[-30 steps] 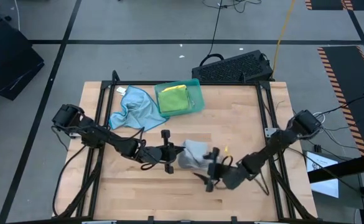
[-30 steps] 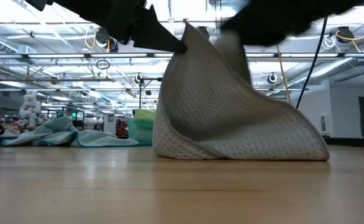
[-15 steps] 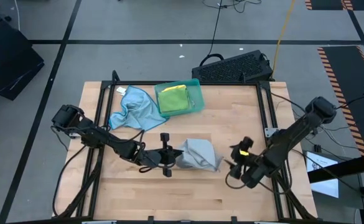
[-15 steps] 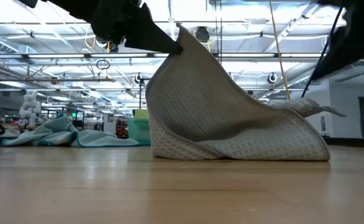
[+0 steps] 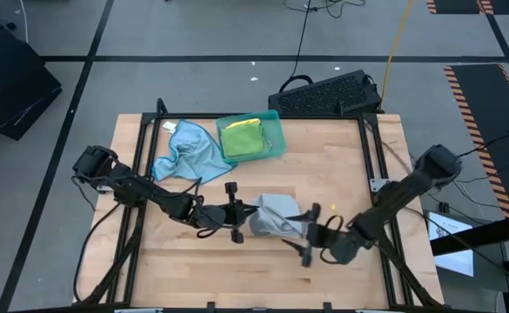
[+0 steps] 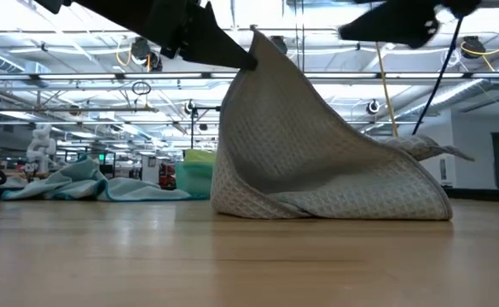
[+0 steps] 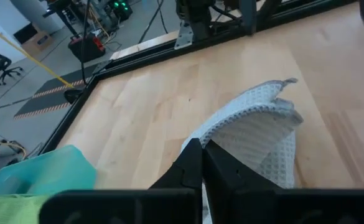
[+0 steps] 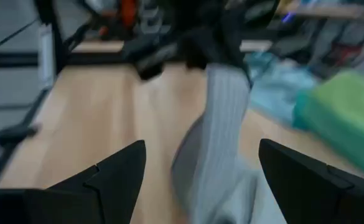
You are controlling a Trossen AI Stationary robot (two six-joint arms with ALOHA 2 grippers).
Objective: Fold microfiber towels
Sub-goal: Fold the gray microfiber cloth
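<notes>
At the middle of the surface [image 5: 193, 261], you see the left gripper [image 5: 252, 211] pressed together on a raised corner of the grey towel [image 5: 276, 219], so the cloth peaks in a tent while its lower edge rests on the wood. Your right gripper [image 5: 306, 235] is just right of that towel, fingers spread and holding nothing. At the far left lies a crumpled light blue towel [image 5: 184, 149]; beside it, the teal tray [image 5: 276, 130] carries a green towel [image 5: 244, 137].
</notes>
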